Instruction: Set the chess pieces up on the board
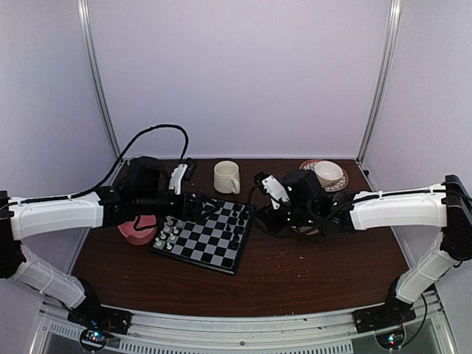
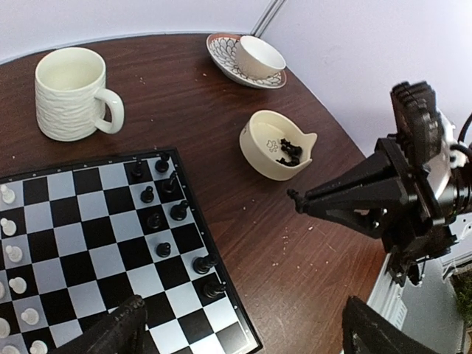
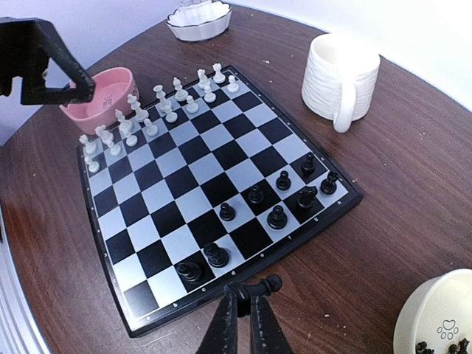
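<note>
The board (image 3: pixel 193 171) lies mid-table, also seen in the top view (image 1: pixel 210 243) and the left wrist view (image 2: pixel 81 243). Several white pieces (image 3: pixel 158 110) stand in two rows along its far-left side. Several black pieces (image 3: pixel 277 215) stand along the near-right side, also seen in the left wrist view (image 2: pixel 164 214). My right gripper (image 3: pixel 245 293) is shut on a black piece (image 3: pixel 265 284), held tilted just off the board's near edge; it also shows in the left wrist view (image 2: pixel 296 199). My left gripper (image 2: pixel 243 313) is open wide and empty above the board's corner.
A cream bowl (image 2: pixel 259 151) holding a few black pieces stands right of the board. A white mug (image 3: pixel 341 74), a pink bowl (image 3: pixel 103 92), a glass dish of white lumps (image 3: pixel 196 21) and a cup on a patterned saucer (image 2: pixel 247 57) stand around the board.
</note>
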